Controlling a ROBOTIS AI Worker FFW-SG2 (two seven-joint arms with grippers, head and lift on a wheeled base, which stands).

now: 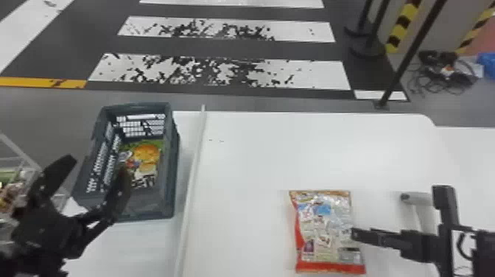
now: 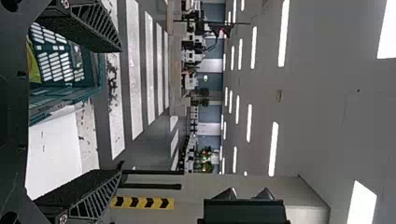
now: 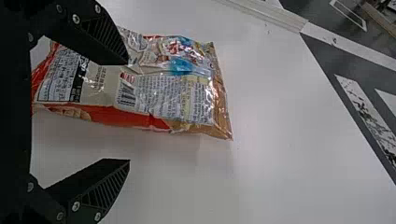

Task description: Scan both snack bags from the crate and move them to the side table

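My left gripper stands open over the near left part of the dark crate; in the left wrist view the gripper has the crate's rim beyond its fingers. A green snack bag with orange pictures lies inside the crate. On the white table, a red and silver snack bag lies flat, printed back up. My right gripper is open at this bag's right side. In the right wrist view one finger of the gripper overlaps the bag, with nothing held between the two.
A raised white strip runs along the white table between crate and red bag. A grey-white object lies behind the right gripper. At the far left stands a clear container with packages. Posts rise beyond the table.
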